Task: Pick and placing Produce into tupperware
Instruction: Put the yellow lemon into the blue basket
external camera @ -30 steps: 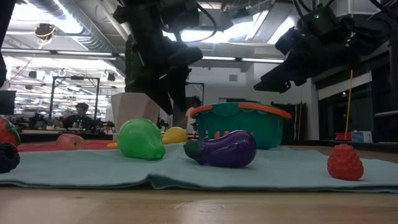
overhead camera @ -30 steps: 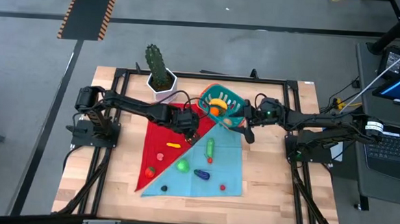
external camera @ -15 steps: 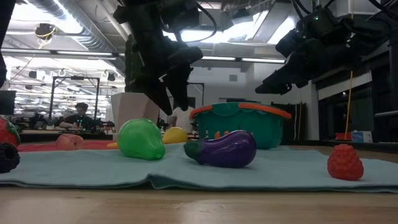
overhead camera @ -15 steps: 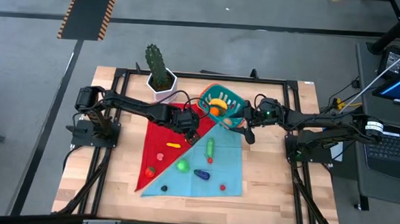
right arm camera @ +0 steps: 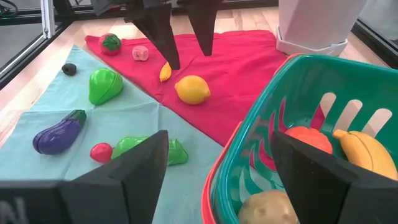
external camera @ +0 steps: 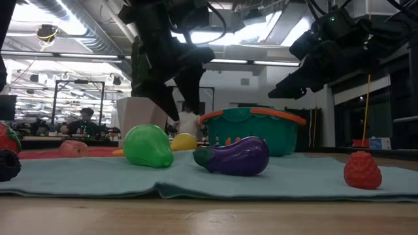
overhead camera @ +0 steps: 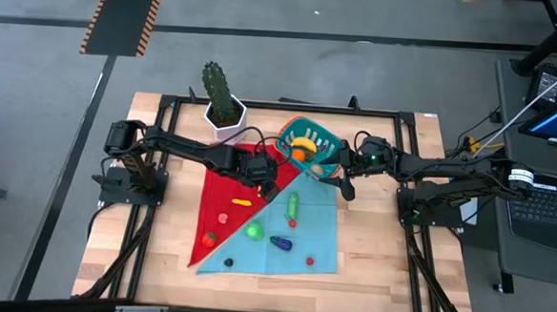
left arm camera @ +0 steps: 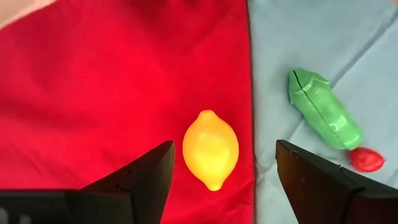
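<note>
While the left gripper point(overhead camera: 270, 175) is held above the red cloth point(overhead camera: 227, 193), its fingers point(left arm camera: 134, 180) are seen spread wide with nothing between them, and a yellow lemon point(left arm camera: 210, 149) is seen lying on the cloth below the gap. In the right wrist view the same fingers are recorded hanging just over the lemon, not touching it. The right gripper point(overhead camera: 340, 169) is positioned at the side of the teal tupperware point(overhead camera: 325, 137), fingers point(right arm camera: 323, 180) wide apart and empty, the tub's orange rim lying between them in the right wrist view. Inside the tupperware a banana point(right arm camera: 364, 152), an orange item point(right arm camera: 309, 138) and a tan potato-like piece point(right arm camera: 261, 208) are noted. Remaining Produce is spread over the two cloths: a green pear point(external camera: 148, 146), a purple eggplant point(external camera: 234, 156) and a red berry point(external camera: 361, 170) on the light blue cloth point(overhead camera: 303, 236), together with a green cucumber point(left arm camera: 323, 109) and a small red piece point(left arm camera: 365, 159). A cactus in a white pot point(overhead camera: 223, 113) stands on the desk point(overhead camera: 163, 265) near the tupperware. A seated person point(external camera: 83, 121) is visible far behind.
</note>
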